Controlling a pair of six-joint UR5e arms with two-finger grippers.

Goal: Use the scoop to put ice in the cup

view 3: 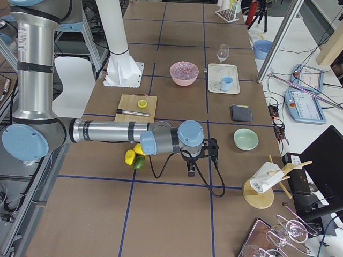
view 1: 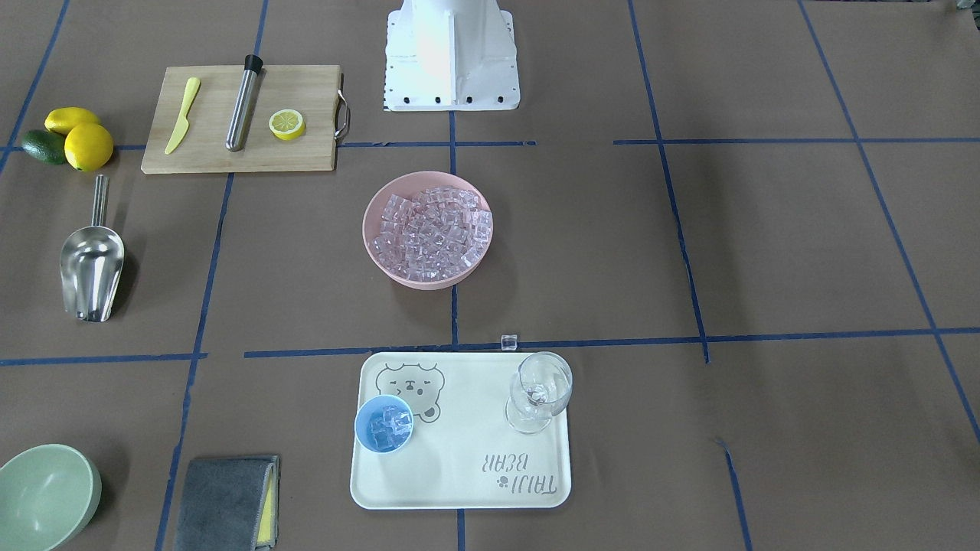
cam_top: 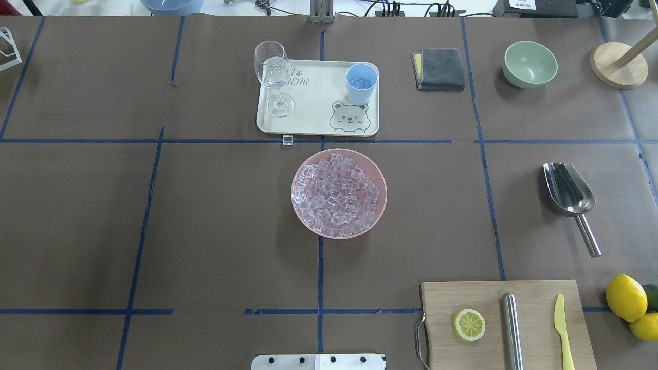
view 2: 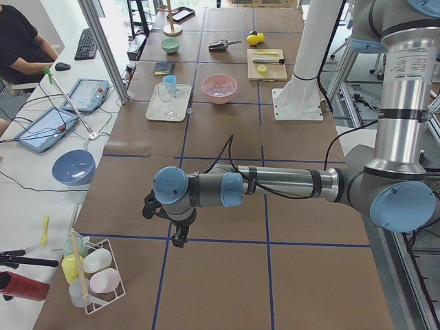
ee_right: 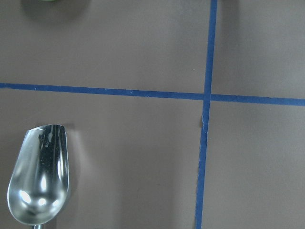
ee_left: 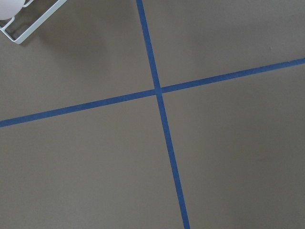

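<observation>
The ice [view 1: 432, 229] fills a pink bowl [view 1: 368, 239] at the table's middle. The light blue cup [view 1: 384, 425] stands upright on the cream tray [view 1: 467, 474] and holds several cubes. One stray cube [view 1: 509, 342] lies on the table beside the tray. The silver scoop [view 1: 92, 260] lies empty on the table on my right side; it also shows in the right wrist view [ee_right: 40, 183]. My left gripper [view 2: 168, 227] hovers over bare table far from these. My right gripper [view 3: 202, 160] hovers near the scoop. Both are open.
A clear wine glass [view 1: 540, 390] stands on the tray. A cutting board [view 1: 306, 157] carries a yellow knife [view 1: 182, 115], a steel cylinder [view 1: 243, 102] and a lemon half [view 1: 286, 124]. Lemons [view 1: 86, 144], a pale green bowl [view 1: 46, 493] and a grey cloth [view 1: 226, 501] lie on my right side.
</observation>
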